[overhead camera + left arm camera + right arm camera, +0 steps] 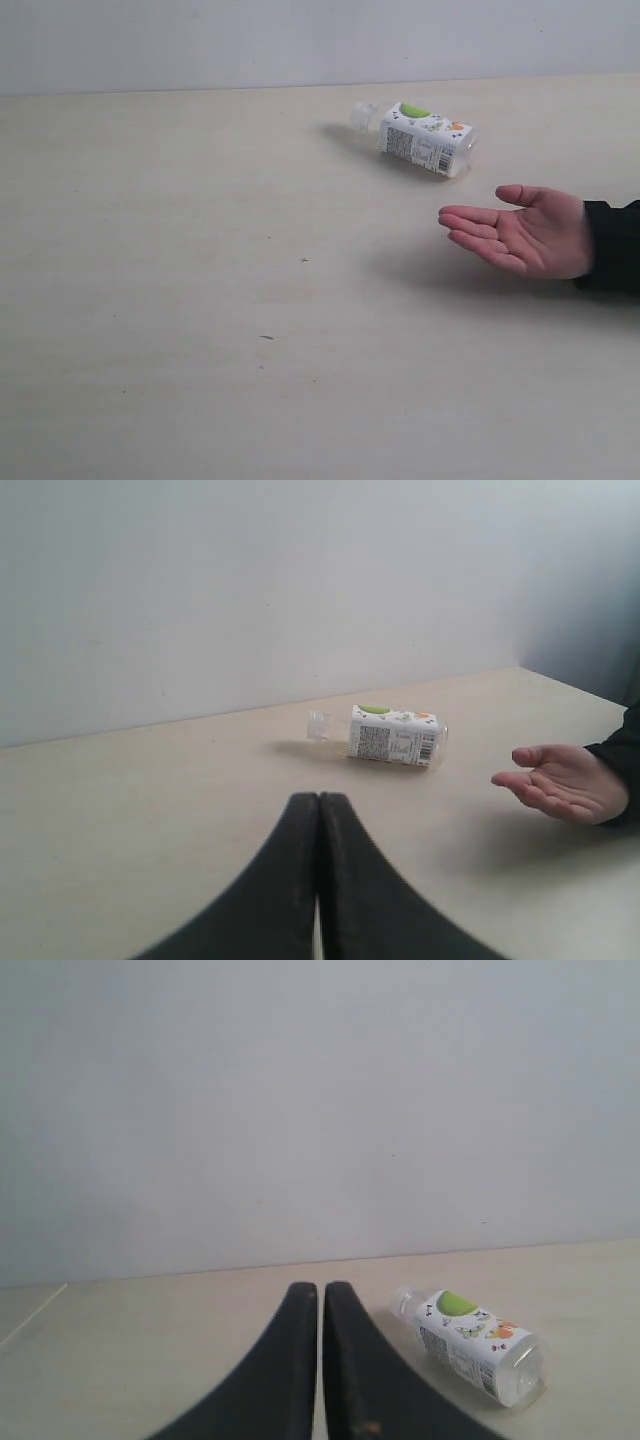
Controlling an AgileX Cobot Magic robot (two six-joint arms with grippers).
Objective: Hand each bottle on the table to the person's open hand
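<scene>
One small clear bottle (420,137) with a green-white label lies on its side at the far right of the table (200,300). The other bottles are out of view. The person's open hand (525,232), palm up with a black cuff, hovers just in front of that bottle at the right edge. The left wrist view shows the bottle (390,736) and the hand (560,782) well beyond my left gripper (318,798), which is shut and empty. My right gripper (321,1288) is shut and empty, with the bottle (470,1344) lying well beyond and below it. Neither gripper appears in the exterior view.
A pale wall (300,40) runs behind the table's far edge. A few tiny dark specks (266,337) mark the tabletop.
</scene>
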